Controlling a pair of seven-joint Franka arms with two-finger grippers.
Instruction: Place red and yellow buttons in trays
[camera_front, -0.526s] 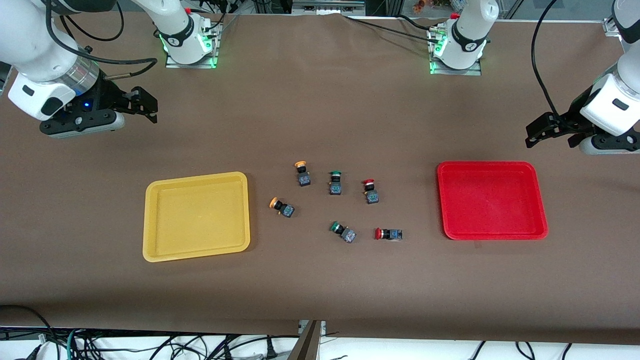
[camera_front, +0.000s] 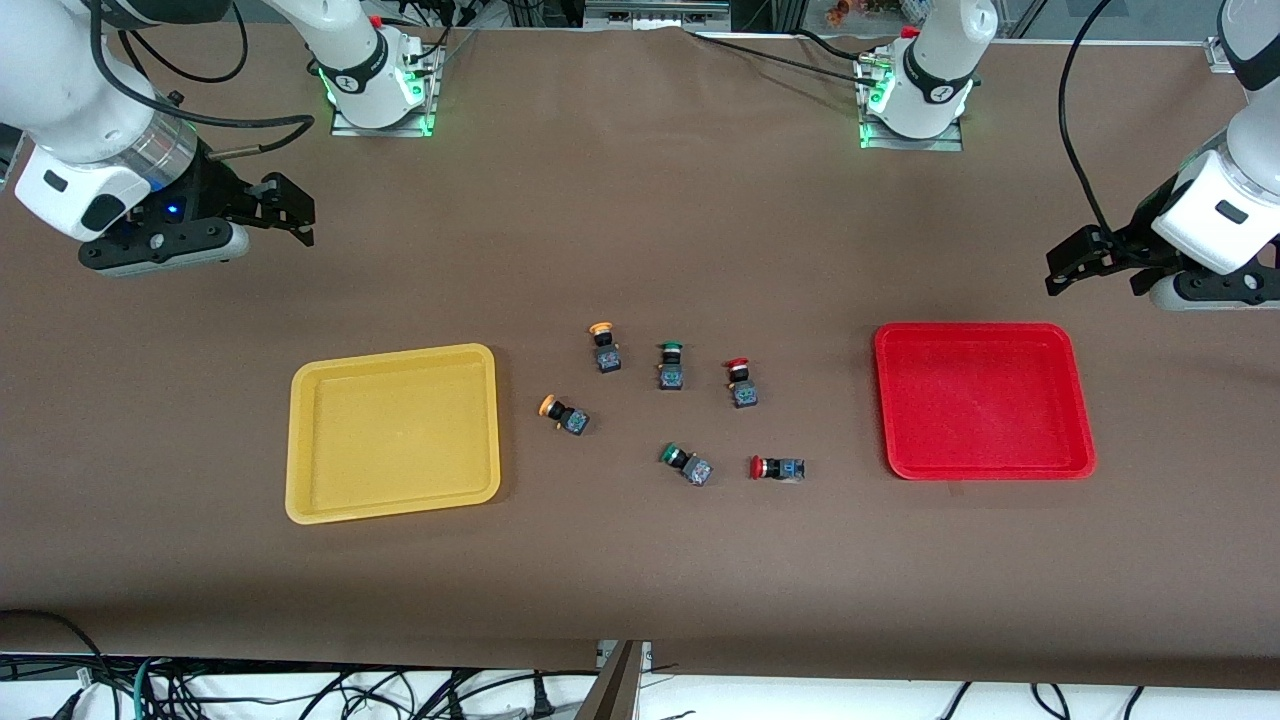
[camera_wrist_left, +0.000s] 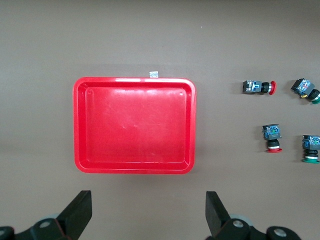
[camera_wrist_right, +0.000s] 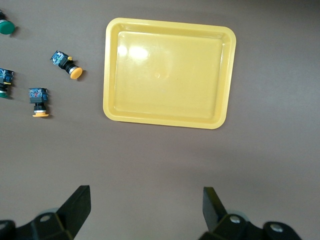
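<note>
I cannot read any text, number or brand here. The button (camera_front: 744, 384) bodies carry small blue-grey marks, too small for me to read, and each arm base (camera_front: 935, 92) shows a small round dark mark that I cannot make out.

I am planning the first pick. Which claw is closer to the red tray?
Left. The left claw hangs open just past the red tray at the left arm's end; the right claw waits open at the right arm's end, past the yellow tray.
</note>
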